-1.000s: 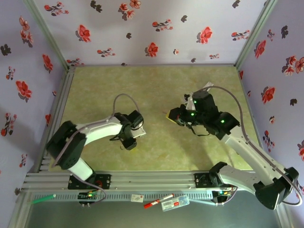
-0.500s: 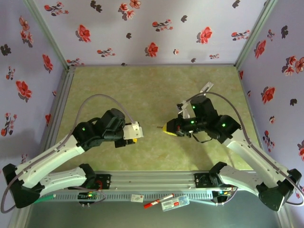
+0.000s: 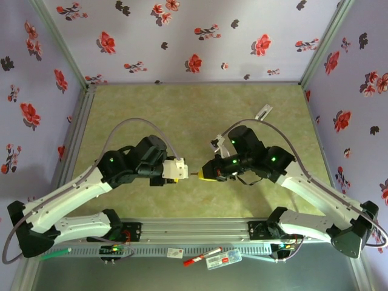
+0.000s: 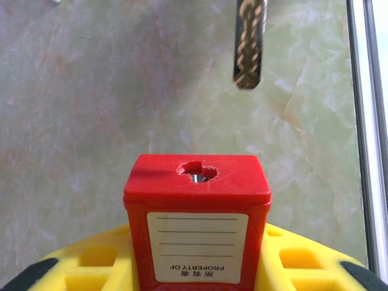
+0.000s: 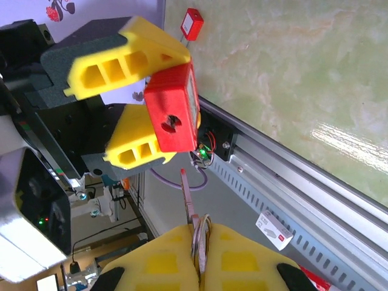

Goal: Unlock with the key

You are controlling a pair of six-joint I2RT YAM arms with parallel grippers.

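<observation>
Left tool (image 3: 176, 170) pinching a red padlock (image 4: 197, 224) between its yellow fingers (image 4: 85, 267); keyhole (image 4: 197, 171) end turned away from the wrist, toward 12 o'clock in the left wrist view; ruled white label on the padlock's near face, print upside down; right tool (image 5: 200, 257) pressed together on the key (image 5: 187, 199), head clamped between the yellow pads (image 5: 151, 260), blade sticking out toward 12 o'clock in the right wrist view; key tip sits just at 6 o'clock of the padlock's keyhole face, near but apart, not in the slot; in the left wrist view the key comes in from the 12 o'clock edge, offset toward 1 o'clock of the keyhole, clear gap between them; top view: the two tools face each other tip to tip near the middle of the green worktop (image 3: 182, 109), a little toward 6 o'clock, left tool at 9 o'clock of the right one, key in the small gap between; second red padlock (image 5: 192, 24) lies on the worktop, well apart, at 12 o'clock in the right wrist view; aluminium rail (image 5: 291, 200) along the worktop's near edge; small white tag (image 5: 271, 229) just beyond the rail.
</observation>
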